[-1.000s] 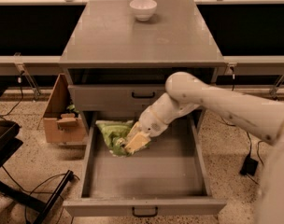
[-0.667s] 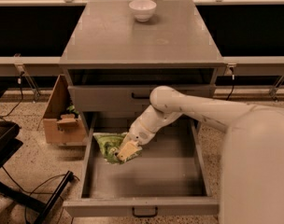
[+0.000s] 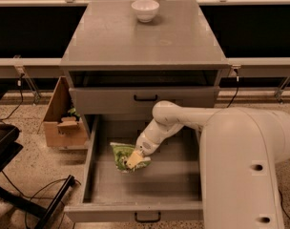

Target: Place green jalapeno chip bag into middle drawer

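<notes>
The middle drawer is pulled wide open below the shallower shut drawer. The green jalapeno chip bag is inside the open drawer near its left side, low over or on the drawer floor. My gripper reaches down into the drawer from the right and is on the bag's right edge, its pale fingers around it. The bag's right part is hidden by the gripper.
A white bowl stands at the back of the cabinet top. An open cardboard box sits on the floor left of the cabinet. Black cables and a dark stand lie at the lower left. My large white arm fills the right.
My gripper has moved left and lower into the open drawer, carrying the green bag with it. The arm's elbow has swung closer to the camera.
</notes>
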